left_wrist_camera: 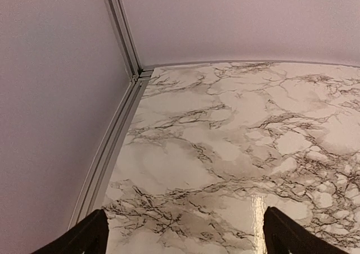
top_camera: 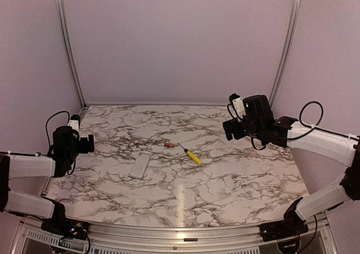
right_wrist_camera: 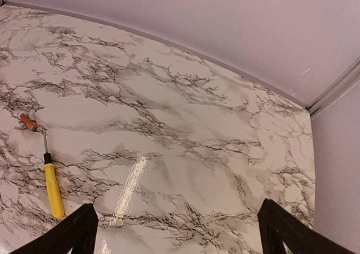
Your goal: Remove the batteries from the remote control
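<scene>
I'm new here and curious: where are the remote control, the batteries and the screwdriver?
remote control (top_camera: 140, 165): top view, middle of its white slab.
batteries (top_camera: 168, 145): top view, orange body.
screwdriver (right_wrist_camera: 53, 191): right wrist view, yellow handle.

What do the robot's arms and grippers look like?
Both the left arm and right arm have white tubular links with black joints. A thin black cable loops above each wrist. The left gripper and right gripper are black, each topped by a small white camera module; the right one shows a green light. Their fingers look dark and wedge-shaped.
</scene>
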Motion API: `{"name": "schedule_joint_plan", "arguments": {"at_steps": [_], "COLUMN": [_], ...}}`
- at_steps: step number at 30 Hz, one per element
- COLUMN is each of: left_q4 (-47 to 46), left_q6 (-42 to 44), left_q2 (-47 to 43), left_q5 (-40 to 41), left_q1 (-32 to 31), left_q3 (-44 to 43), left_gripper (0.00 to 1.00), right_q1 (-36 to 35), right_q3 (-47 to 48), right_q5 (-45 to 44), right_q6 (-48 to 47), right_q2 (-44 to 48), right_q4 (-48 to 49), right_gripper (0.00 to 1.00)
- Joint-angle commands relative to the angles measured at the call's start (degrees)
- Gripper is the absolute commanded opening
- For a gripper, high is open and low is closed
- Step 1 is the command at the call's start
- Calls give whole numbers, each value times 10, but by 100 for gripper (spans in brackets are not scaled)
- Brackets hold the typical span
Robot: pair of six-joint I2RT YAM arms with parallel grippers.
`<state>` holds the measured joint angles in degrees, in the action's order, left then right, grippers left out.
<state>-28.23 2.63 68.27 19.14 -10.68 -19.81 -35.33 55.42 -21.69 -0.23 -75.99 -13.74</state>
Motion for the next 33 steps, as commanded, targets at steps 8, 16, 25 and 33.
{"name": "schedule_joint_plan", "arguments": {"at_steps": [8,16,25,33], "left_q4": [-191,-305,-416,-418], "left_q6": [-21,2,-42,-41], "left_q2": [103,162,195,194], "left_q5": [-137,-162,-155,-148], "left_q1": [72,85,103,103], "left_q3": [-5,-3,45,47], "left_gripper": [99,99,99,99], "right_q1": [4,4,6,78], "right_q3": [32,14,-47,-142], "right_q5": [-40,-64,-73,-26], "right_q6": [36,29,-58,-60], "right_q2": [1,37,40,40], "right_q4": [3,52,142,261], "right_gripper": [99,99,99,99]}}
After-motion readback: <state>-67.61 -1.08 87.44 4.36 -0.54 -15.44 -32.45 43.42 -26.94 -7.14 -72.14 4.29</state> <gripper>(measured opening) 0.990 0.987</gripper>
